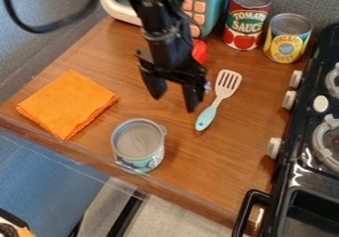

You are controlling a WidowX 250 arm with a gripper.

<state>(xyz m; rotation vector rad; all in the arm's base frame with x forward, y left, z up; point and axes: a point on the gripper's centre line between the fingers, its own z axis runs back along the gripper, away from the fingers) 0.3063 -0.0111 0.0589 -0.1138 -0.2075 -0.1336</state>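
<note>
At the upper left, a black cable (45, 29) makes a curve in front of the grey wall. Below it, an orange cloth (66, 104) lies folded on the wooden counter (198, 169), near its front edge. More to the right, at the back, there stands a turquoise and white toy microwave (213, 5) with peach-coloured buttons. A metal can (138, 143) with a teal and white label stands upright close to the front edge, to the right of the cloth.

Then comes the gripper (174, 104), which hangs down over the middle of the counter. Its two fingers are spread apart, and it holds nothing between them. Just beside it, on the right, the slotted spatula (215, 103) lies on the wood: its pale head points to the back, and its light blue handle points to the front. A red object (199, 51) is partly hidden behind the arm.

At the back right, a red can (246, 24) with a picture of tomatoes stands next to a yellow can (287, 41). At the far right is the black toy stove (310, 174), with pale knobs along its left side.
</note>
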